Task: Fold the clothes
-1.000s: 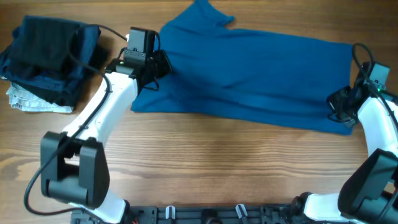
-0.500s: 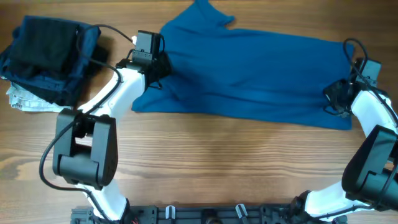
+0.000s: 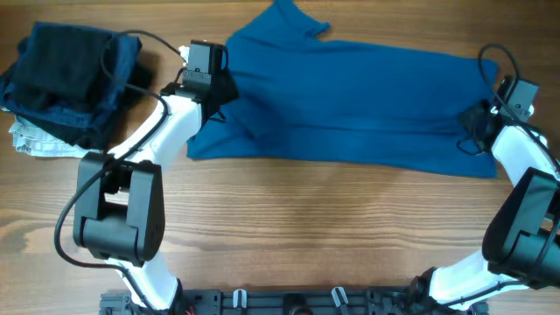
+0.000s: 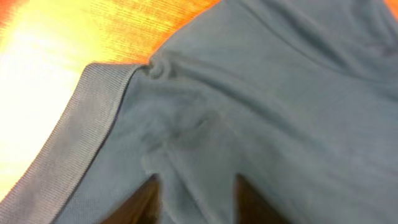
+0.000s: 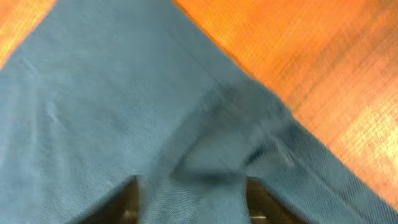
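Shirt (image 3: 350, 101) laid across table (image 3: 306, 219).
Left gripper (image 3: 219, 92) over its left edge, right gripper (image 3: 477, 131) over right edge — both spread.

The T-shirt (image 3: 350, 105) is cut off at its top along the far edge of the tabletop (image 3: 306, 219). Near the left edge, a dark folded pile (image 3: 66, 74) hides most of a whitish cloth (image 3: 35, 144). Both wrist views are blurred. The left gripper (image 4: 196, 186) and right gripper (image 5: 193, 186) show only finger stubs, and their contact with the fabric is unclear.
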Robot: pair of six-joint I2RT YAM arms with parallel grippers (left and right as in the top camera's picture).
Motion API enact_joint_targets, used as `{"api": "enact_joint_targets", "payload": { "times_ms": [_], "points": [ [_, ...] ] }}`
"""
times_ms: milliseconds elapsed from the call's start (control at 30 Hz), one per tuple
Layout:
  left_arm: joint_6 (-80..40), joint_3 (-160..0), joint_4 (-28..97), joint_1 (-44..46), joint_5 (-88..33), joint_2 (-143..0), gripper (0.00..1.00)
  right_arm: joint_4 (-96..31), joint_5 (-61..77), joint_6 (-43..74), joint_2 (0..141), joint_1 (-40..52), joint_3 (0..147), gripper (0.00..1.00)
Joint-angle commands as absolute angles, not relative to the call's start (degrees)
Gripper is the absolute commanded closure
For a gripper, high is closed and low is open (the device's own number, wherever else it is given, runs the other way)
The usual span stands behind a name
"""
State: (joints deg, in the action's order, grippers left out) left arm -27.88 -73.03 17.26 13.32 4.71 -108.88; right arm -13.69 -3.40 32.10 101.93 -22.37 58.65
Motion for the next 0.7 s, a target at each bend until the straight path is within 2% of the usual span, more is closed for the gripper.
{"api": "enact_joint_targets", "payload": {
  "times_ms": [0, 33, 67, 100, 167, 200, 233, 267, 300, 367, 500, 667],
  "points": [
    [-26.4, -76.9, 17.5, 13.0, 5.4, -109.3, 0.41, -13.0, 1.5, 25.0, 102.4, -22.3, 62.1, 0.12],
    [-25.6, -79.7, 19.9, 13.0, 5.5, -108.6, 0.30, -14.4, 2.7, 23.4, 101.8, -22.3, 63.9, 0.05],
    [-25.6, -81.2, 21.5, 13.0, 5.5, -108.1, 0.27, -16.6, 2.6, 22.2, 101.2, -22.3, 65.8, 0.02],
    [-25.7, -82.8, 24.0, 13.0, 5.5, -107.2, 0.25, -19.6, 2.7, 21.8, 100.5, -22.3, 67.7, 0.03],
    [-26.2, -83.6, 28.4, 13.0, 5.4, -105.5, 0.29, -25.9, 2.7, 23.3, 99.3, -22.3, 70.0, 0.11],
    [-26.3, -83.6, 30.5, 13.0, 5.4, -105.1, 0.36, -28.9, 2.7, 24.7, 98.9, -22.3, 70.1, 0.22],
    [-27.5, -83.6, 33.7, 13.0, 5.5, -105.1, 0.59, -32.7, 4.5, 26.0, 98.9, -22.3, 70.1, 0.46],
    [-28.8, -83.6, 36.8, 13.0, 5.5, -105.2, 0.88, -36.4, 6.9, 25.5, 99.0, -22.3, 70.0, 0.73],
    [-29.8, -83.6, 40.6, 13.0, 5.4, -105.4, 0.96, -39.7, 9.8, 24.5, 99.2, -22.3, 69.8, 0.96],
    [-33.8, -83.6, 44.5, 13.0, 5.4, -105.5, 0.96, -41.9, 14.6, 17.1, 99.2, -21.0, 69.1, 0.96],
    [-37.0, -83.1, 50.0, 13.0, 0.0, -106.0, 0.96, -42.5, 13.6, 12.5, 100.2, -16.1, 66.9, 0.96],
    [-39.7, -76.9, 46.3, 13.2, -1.2, -109.1, 0.96, -41.6, 10.6, 10.3, 104.2, -8.6, 66.9, 0.96]
  ]
}}
